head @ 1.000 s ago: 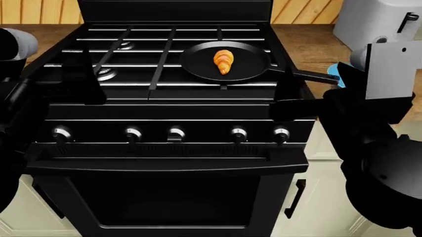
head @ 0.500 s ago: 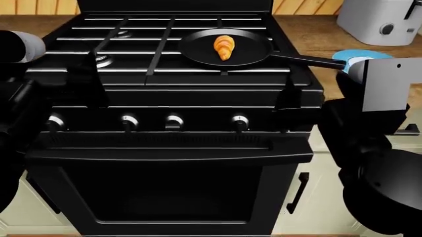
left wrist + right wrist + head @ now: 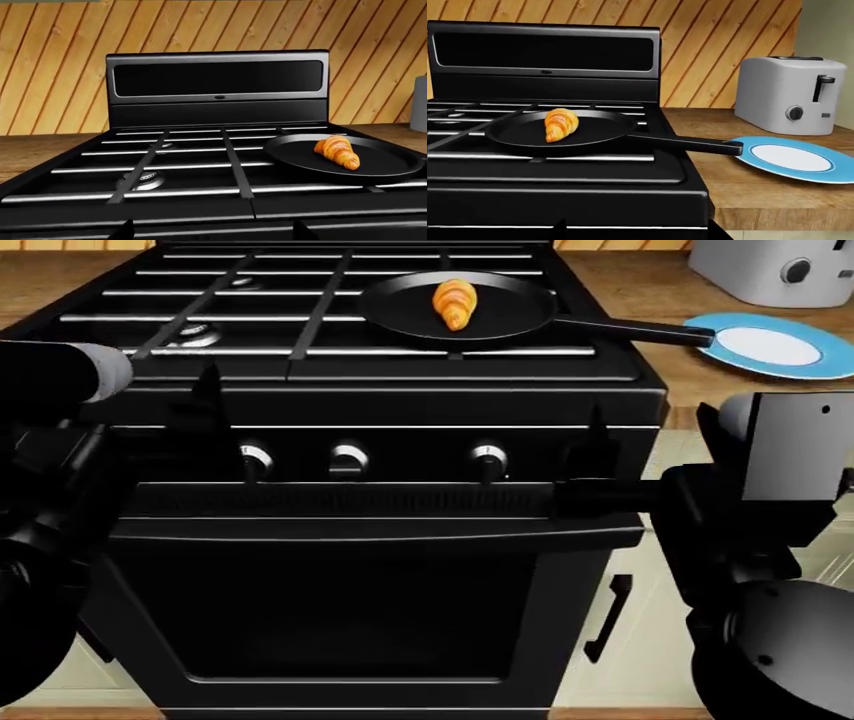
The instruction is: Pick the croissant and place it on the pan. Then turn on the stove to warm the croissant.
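The golden croissant (image 3: 455, 302) lies inside the black pan (image 3: 514, 312) on the stove's (image 3: 400, 400) front right grate; it also shows in the right wrist view as croissant (image 3: 560, 124) in pan (image 3: 514, 134). The pan's handle (image 3: 641, 333) points right towards a plate. My left gripper (image 3: 213, 232) is open and empty in front of the stove's left front edge, one finger (image 3: 207, 400) showing dark. My right gripper (image 3: 635, 230) is open and empty by the right end of the knob row (image 3: 350, 458), its finger (image 3: 595, 440) covering the end knob.
A blue-rimmed plate (image 3: 774, 345) lies on the wooden counter right of the stove, with a grey-white toaster (image 3: 767, 268) behind it. The oven door and its handle (image 3: 374, 502) sit below the knobs. Cream cabinets flank the oven.
The view has dropped, so the cooktop sits higher in frame and the plate is in full view. Both grippers have come down to the knob row; the right one now covers the end knob.
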Tool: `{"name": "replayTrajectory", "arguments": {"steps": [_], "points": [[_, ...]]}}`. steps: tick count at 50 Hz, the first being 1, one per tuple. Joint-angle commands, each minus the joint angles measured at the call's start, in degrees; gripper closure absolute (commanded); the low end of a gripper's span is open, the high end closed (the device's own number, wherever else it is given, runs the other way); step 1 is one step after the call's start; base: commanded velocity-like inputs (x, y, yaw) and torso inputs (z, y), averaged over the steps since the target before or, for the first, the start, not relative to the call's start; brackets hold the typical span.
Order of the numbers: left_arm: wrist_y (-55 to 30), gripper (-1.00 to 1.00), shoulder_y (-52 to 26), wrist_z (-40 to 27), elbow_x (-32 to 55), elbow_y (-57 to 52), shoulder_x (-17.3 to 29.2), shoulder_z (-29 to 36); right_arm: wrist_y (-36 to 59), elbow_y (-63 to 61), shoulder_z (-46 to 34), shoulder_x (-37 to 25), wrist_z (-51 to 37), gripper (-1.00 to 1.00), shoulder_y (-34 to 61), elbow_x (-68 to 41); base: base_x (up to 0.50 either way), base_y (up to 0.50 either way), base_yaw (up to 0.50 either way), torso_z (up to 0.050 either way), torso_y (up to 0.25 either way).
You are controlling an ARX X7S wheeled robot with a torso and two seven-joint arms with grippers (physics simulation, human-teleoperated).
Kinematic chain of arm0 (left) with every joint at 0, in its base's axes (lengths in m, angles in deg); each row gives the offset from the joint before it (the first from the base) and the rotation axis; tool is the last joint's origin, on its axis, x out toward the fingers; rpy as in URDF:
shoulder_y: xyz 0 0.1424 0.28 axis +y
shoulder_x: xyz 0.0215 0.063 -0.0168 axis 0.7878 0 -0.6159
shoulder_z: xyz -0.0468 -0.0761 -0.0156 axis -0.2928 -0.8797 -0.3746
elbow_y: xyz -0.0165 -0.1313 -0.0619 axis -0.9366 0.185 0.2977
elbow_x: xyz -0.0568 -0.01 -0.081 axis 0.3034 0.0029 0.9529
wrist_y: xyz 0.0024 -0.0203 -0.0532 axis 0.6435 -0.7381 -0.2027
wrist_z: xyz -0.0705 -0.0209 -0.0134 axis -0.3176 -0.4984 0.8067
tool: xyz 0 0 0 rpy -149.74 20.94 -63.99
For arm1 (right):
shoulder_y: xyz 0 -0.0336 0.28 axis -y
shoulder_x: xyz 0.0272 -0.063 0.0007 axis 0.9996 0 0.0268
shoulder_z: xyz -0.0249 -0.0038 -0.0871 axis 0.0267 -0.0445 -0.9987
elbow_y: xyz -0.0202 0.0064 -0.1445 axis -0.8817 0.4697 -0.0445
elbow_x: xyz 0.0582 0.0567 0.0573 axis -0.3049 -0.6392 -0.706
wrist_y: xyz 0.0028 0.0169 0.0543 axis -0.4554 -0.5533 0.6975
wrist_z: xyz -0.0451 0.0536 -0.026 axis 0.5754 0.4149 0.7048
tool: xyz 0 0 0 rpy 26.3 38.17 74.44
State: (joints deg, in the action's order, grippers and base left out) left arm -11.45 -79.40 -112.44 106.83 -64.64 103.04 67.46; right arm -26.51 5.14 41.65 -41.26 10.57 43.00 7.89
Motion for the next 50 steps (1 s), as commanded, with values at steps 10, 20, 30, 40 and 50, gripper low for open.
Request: {"name": "replayTrajectory", "arguments": {"steps": [10, 20, 30, 40, 50], "points": [[1.65, -1.0, 2.36, 1.18, -1.07, -0.73, 0.22, -0.42, -0.5, -1.69, -0.42, -0.09, -1.49, -1.0, -2.35, 0.6, 0.0, 0.0, 0.0, -0.05, 0.013], [1.46, -1.0, 2.4, 0.53, -0.4, -0.98, 0.25, -0.34, -1.52, -1.93, -0.36, -0.25, -0.8, -1.0, -3.88, 2.25, 0.0, 0.0, 0.0, -0.05, 0.014], [2.51, -1.0, 3.2, 0.91, -2.08, -1.18, -0.15, 0.01, -1.91, -1.6, -0.63, -0.23, -0.49, -1.0, -4.61, 3.89, 0.0, 0.0, 0.0, -0.049, 0.01], [5.03, -1.0, 5.34, 2.84, -5.53, -0.92, -0.86, 0.45, -2.97, 1.4, -1.78, 0.54, 3.4, -1.0, -5.76, 6.14, 0.0, 0.0, 0.0, 0.0, 0.0], [9.23, -1.0, 8.21, 3.06, -11.02, -1.87, -2.6, 0.51, -2.87, 3.56, -3.31, 1.6, 4.65, -1.0, -5.96, 8.11, 0.0, 0.0, 0.0, 0.0, 0.0]]}}
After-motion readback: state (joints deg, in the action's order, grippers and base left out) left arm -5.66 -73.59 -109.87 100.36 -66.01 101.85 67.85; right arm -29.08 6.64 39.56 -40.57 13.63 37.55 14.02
